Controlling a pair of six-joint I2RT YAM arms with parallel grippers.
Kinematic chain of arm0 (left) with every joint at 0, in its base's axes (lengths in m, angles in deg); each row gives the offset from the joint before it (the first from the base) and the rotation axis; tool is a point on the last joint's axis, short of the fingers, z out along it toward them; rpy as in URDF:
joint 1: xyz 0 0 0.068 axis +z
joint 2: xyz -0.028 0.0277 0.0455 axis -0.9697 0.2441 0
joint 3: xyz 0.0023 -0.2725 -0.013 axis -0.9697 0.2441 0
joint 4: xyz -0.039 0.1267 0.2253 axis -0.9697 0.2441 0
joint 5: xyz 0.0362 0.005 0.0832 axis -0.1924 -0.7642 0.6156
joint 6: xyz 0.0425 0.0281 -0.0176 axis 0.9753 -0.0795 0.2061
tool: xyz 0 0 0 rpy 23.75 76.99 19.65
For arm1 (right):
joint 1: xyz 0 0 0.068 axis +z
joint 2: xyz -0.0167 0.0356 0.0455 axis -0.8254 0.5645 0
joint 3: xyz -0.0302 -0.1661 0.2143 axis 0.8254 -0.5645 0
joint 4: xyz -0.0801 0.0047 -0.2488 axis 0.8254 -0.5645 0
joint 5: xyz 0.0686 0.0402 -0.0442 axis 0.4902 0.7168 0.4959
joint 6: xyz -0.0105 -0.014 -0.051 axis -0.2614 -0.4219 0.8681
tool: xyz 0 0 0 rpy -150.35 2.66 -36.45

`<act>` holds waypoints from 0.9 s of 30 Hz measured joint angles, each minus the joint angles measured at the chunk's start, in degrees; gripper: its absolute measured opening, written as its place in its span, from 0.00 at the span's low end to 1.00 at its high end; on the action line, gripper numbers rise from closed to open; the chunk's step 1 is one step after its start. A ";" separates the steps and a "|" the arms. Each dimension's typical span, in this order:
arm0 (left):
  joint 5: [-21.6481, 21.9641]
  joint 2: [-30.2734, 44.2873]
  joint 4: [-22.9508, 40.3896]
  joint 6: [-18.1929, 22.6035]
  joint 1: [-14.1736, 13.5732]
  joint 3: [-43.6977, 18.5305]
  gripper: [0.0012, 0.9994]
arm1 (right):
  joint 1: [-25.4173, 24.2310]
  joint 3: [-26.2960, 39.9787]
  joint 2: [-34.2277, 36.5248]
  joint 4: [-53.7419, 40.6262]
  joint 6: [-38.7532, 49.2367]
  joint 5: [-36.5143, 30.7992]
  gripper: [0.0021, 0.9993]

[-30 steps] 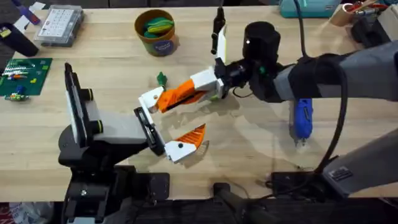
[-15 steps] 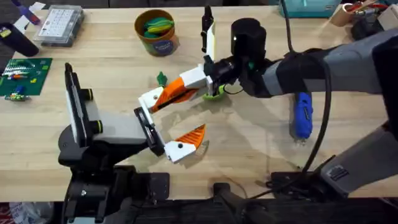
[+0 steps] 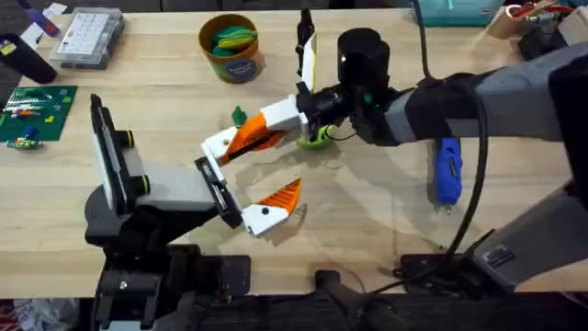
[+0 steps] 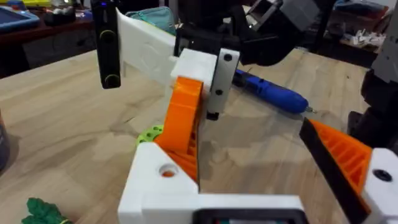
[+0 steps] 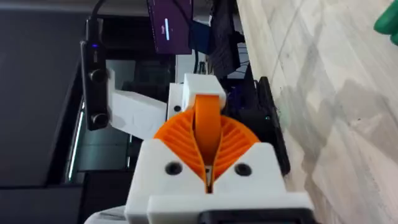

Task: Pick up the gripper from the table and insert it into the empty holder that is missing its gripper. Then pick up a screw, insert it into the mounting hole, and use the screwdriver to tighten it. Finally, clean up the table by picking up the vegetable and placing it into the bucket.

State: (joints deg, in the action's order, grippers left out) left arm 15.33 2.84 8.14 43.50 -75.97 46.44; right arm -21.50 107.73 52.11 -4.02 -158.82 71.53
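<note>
Right gripper (image 3: 292, 118): reaches in from the right to mid-frame, fingers clamped narrow on the gripper (image 3: 250, 138); it has slid a little further left and up since half a second ago.
Gripper: orange wedge slanting down-left, its white base meeting the holder (image 3: 213, 182) at its lower-left end; now closer in than before.
Left gripper (image 3: 241, 188): the holder bracket with one fixed orange finger (image 3: 279, 195) at lower centre; the arm has nudged slightly left; I cannot tell a grip state.
Screwdriver (image 3: 446, 172): right of frame, flat on the table (image 3: 367, 211), unchanged.
Bucket (image 3: 229, 46): top centre, unchanged.
Vegetable (image 3: 239, 117): green piece just above the gripper's base, unmoved.
</note>
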 joint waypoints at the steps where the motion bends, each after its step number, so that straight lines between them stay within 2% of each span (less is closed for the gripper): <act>1: 0.00 0.00 0.00 0.00 0.00 0.00 0.99 | 0.00 0.00 0.00 0.00 0.00 -0.03 0.01; 21: 0.42 0.00 -0.07 -0.21 0.00 0.00 0.99 | 0.20 0.02 0.00 0.08 -0.03 -0.81 0.02; 22: 0.35 0.00 -0.09 -0.12 -0.01 0.00 0.99 | 0.21 0.02 0.00 -0.04 -0.13 -0.98 0.10; 24: 0.10 0.00 -0.09 0.34 -0.08 0.00 0.99 | 0.54 0.02 0.17 -0.73 0.00 -1.79 0.41; 27: -0.75 0.00 0.01 0.80 -0.17 -0.03 0.99 | 1.17 0.02 0.58 -1.05 0.13 -3.07 0.69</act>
State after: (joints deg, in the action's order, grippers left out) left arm 14.59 2.84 8.14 44.29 -76.13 46.41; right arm -20.33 107.75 52.68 -5.07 -158.69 68.45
